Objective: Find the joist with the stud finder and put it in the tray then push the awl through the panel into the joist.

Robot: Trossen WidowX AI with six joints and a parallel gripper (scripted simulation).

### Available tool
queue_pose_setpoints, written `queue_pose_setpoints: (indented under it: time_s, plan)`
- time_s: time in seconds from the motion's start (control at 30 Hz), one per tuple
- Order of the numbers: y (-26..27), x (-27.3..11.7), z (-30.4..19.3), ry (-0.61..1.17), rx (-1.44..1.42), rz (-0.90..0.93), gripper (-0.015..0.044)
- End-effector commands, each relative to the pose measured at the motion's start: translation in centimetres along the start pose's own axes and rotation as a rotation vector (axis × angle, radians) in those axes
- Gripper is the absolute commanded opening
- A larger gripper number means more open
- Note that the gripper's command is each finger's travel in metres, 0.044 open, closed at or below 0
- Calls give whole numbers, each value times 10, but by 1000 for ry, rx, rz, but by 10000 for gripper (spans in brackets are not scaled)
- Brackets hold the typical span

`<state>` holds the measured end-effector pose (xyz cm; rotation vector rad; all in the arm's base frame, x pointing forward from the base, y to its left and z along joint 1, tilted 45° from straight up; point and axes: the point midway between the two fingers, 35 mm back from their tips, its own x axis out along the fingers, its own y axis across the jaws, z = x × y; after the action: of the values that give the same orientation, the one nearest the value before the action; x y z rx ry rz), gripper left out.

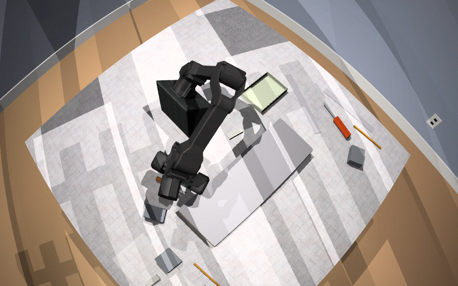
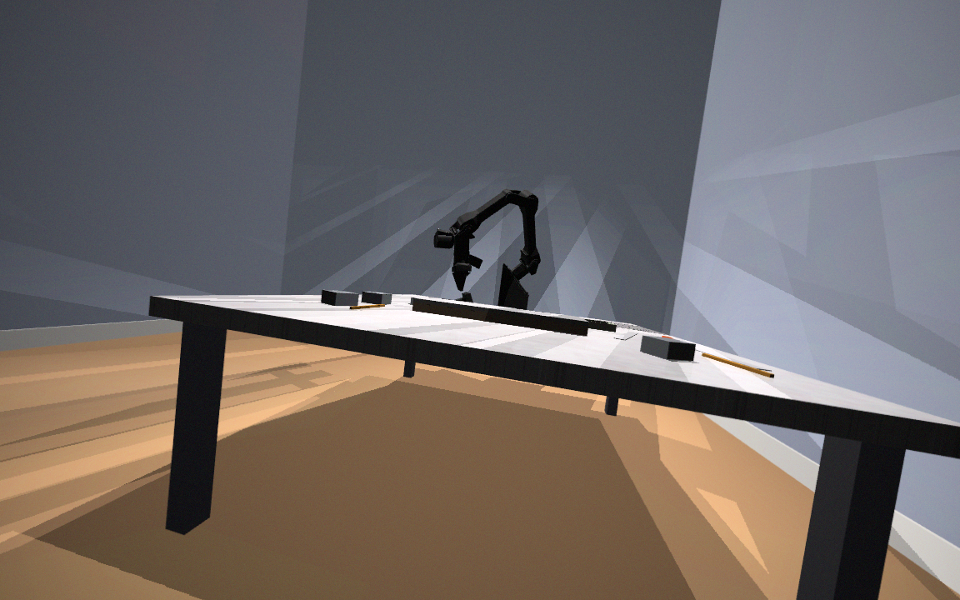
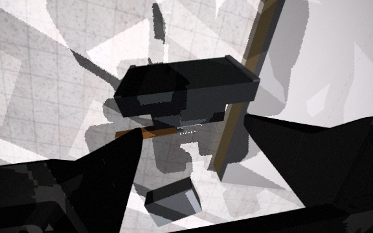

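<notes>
"Trouble spots first, left to right?"

"Left of centre in the wrist view, an orange-handled tool (image 1: 159,179) (image 3: 160,132), perhaps the awl, lies close to the stud finder (image 2: 466,297) (image 3: 186,81). A finger coming down off-line could knock or pinch it."

"And the gripper (image 1: 185,190) (image 2: 459,287) (image 3: 194,125)?"

"Spread wide, nothing between the fingers. The stud finder sits upper centre of that view, beyond the tips; a crooked close might twist it. Right of it, the floor panel (image 1: 245,181) (image 2: 498,316) (image 3: 335,48) has a raised edge that the other finger could catch."

"Later risks?"

"A careless scan would put the one hole off the joist. Upper right of centre from above, the tray (image 1: 266,90) (image 2: 601,324) awaits the finder."

"Count them, left to right."

"From above: three grey blocks (image 1: 154,213) (image 2: 376,297) (image 3: 173,205), two lower left, one right; two small pale blocks (image 1: 235,134), bottom left and centre; two pencils (image 1: 367,136) (image 2: 737,364), bottom and right; one panel; one tray; two flat strips (image 1: 303,103), upper right; one red-handled tool (image 1: 341,127), right."
</notes>
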<state>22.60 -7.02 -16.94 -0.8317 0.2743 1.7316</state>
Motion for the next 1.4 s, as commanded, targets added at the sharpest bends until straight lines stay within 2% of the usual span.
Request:
queue_pose_setpoints:
  time_s: [0.0,1.2,1.37]
  plan:
    - [0,1,-1,-10,-15,-8,440]
    - [0,52,-5,-12,-15,-9,440]
    - [0,52,-5,-12,-15,-9,407]
